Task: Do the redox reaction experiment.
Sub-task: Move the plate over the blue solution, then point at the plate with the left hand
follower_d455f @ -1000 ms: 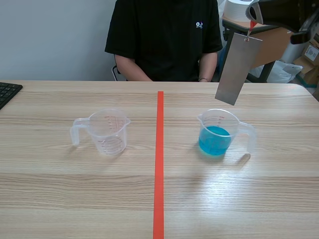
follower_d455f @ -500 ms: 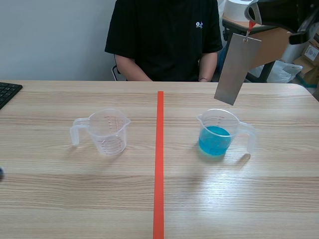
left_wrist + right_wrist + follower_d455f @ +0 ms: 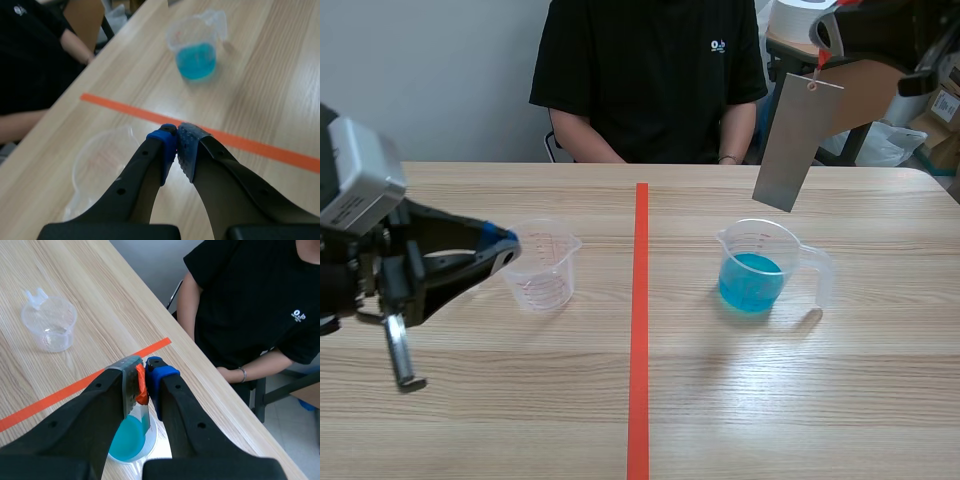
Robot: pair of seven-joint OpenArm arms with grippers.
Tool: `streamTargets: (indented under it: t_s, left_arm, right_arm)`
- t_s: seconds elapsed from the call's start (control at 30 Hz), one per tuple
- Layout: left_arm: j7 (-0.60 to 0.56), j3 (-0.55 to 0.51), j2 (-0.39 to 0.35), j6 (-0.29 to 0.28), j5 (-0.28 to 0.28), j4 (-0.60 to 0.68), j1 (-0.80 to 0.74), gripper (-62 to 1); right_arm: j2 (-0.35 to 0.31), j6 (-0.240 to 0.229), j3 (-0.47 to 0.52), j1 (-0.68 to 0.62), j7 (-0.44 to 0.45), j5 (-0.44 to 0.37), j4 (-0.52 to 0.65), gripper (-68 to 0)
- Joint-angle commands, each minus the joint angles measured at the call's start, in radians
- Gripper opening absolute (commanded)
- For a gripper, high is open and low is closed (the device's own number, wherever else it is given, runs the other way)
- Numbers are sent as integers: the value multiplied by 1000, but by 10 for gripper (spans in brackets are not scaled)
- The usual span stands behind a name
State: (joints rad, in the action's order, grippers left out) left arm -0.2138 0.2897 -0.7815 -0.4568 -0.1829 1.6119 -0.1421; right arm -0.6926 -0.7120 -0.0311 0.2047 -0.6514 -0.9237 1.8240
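A grey metal plate hangs by a small red tab from my right gripper, which is shut on the tab high above the table's right half. Under the plate's lower edge stands a clear cup with blue liquid, also seen below my right gripper as the blue-liquid cup. An empty clear cup stands left of the tape line. My left gripper is shut on nothing, its tip well above the table and hiding the empty cup's handle in the scene view. From the left wrist, the empty cup is lower than my left gripper's fingers and to their left.
A person in a black shirt sits across the table, forearms at the far edge. An orange-red tape line runs down the table's middle. Boxes and a chair stand beyond the far right corner.
My left arm has come in from the left, and its shut gripper now moves fast through the air, well above the table. The hanging plate has barely moved.
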Motion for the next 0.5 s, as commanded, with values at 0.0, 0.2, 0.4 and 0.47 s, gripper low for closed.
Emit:
streamTargets:
  t_s: [0.0,0.2,0.4,0.47]
  left_arm:
    - [14,17,40,1,-2,6,49,-562]
    - [85,163,184,29,111,-23,218,-562]
    - [99,254,339,55,232,-131,322,-562]
    - [99,268,392,55,264,-187,352,-562]
  right_arm:
    - [-11,4,10,6,18,-3,1,-660]
    - [-11,4,10,6,19,-3,1,-660]
    - [-11,4,10,6,19,-3,1,-660]
    - [-11,4,10,6,19,-3,1,-660]
